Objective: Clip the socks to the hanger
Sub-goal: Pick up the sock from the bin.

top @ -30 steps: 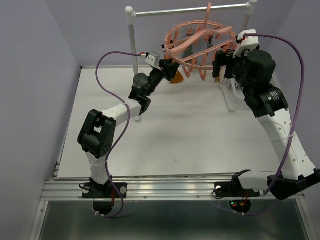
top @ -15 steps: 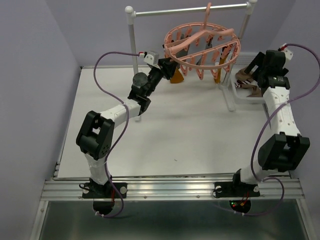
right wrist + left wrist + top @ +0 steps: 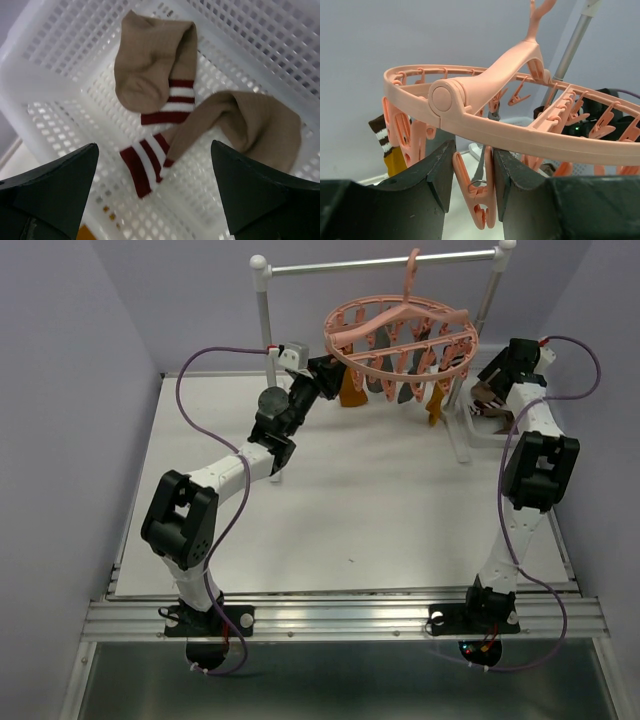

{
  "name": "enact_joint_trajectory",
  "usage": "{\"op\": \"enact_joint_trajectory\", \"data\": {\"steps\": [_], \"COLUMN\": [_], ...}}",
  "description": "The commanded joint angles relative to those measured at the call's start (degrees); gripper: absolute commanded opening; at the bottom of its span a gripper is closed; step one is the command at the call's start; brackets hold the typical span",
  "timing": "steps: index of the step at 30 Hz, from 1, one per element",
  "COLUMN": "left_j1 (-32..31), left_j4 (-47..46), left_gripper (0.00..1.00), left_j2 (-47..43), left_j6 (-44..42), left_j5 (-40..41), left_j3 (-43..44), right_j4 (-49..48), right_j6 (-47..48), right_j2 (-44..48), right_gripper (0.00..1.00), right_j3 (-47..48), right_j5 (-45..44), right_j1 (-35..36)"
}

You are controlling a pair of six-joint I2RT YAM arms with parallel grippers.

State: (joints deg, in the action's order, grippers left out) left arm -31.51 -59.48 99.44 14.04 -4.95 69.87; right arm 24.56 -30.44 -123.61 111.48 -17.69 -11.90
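A salmon-pink hanger dangles matching pink clips against a pale lilac wall. Beside them, a mustard sock shows a brown cuff ringed with white stripes. In the white mesh basket, a tan sock and a second tan sock carry cuffs banded dark red and white. The left arm is white with black joints.

We had our left arm stretched far forward, wrist raised, the left gripper with fingers nearly together — pinching a hanger clip. Our right arm reached far forward at the far right, the right gripper facing down — fingers spread wide.
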Motion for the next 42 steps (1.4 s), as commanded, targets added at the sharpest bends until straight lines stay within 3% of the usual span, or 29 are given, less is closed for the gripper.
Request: {"op": "enact_joint_trajectory", "data": {"steps": [1, 10, 17, 21, 27, 31, 34, 35, 37, 38, 42], "left_j1": [-0.13, -0.75, -0.84, -0.92, -0.84, -0.92, -0.92, -0.92, -0.93, -1.01, -1.01], "left_j4": [-2.04, -1.95, -1.69, -1.51, -0.90, -0.55, -0.37, -0.28, -0.19, -0.11, -0.02], "left_gripper": [0.00, 0.00, 0.00, 0.00, 0.00, 0.00, 0.00, 0.00, 0.00, 0.00, 0.00], "left_j2": [-2.76, -2.85, -2.49, -2.50, -2.85, -3.02, -3.20, -3.28, -3.55, -3.72, -4.08], "left_j6": [1.42, 0.63, 1.43, 1.69, 1.78, 1.51, 1.51, 1.51, 1.34, 1.34, 1.16], "left_j5": [0.11, 1.70, 0.82, 0.47, -0.23, 0.03, 0.03, 0.03, 0.20, 0.38, 0.20], "left_j3": [0.36, 0.62, 0.97, 0.97, 1.06, 0.97, 0.98, 1.06, 0.80, 0.71, 0.27], "right_j4": [-7.41, -16.28, -19.36, -26.29, -29.30, -35.62, -38.52, -38.62, -39.23, -39.58, -43.18], "right_j6": [-0.06, -0.86, 0.73, 1.69, 1.96, 2.22, 4.23, 4.94, 6.87, 7.58, 14.60], "right_j2": [-6.00, -12.70, -18.86, -20.44, -23.25, -24.48, -25.45, -25.45, -23.61, -22.39, -13.96], "right_gripper": [1.00, 0.99, 0.94, 0.91, 0.89, 0.76, 0.45, 0.23, 0.05, 0.01, 0.01], "right_j3": [6.99, 8.40, 12.27, 11.74, 13.32, 12.80, 13.41, 13.76, 12.98, 10.62, 2.71], "right_j5": [2.12, 4.51, 6.88, 5.48, 2.31, 2.75, 4.15, 5.72, 8.19, 9.25, 7.50], "right_j1": [-1.80, -2.95, -3.48, -3.48, -3.48, -3.48, -3.48, -3.48, -3.48, -3.48, -2.43]}}
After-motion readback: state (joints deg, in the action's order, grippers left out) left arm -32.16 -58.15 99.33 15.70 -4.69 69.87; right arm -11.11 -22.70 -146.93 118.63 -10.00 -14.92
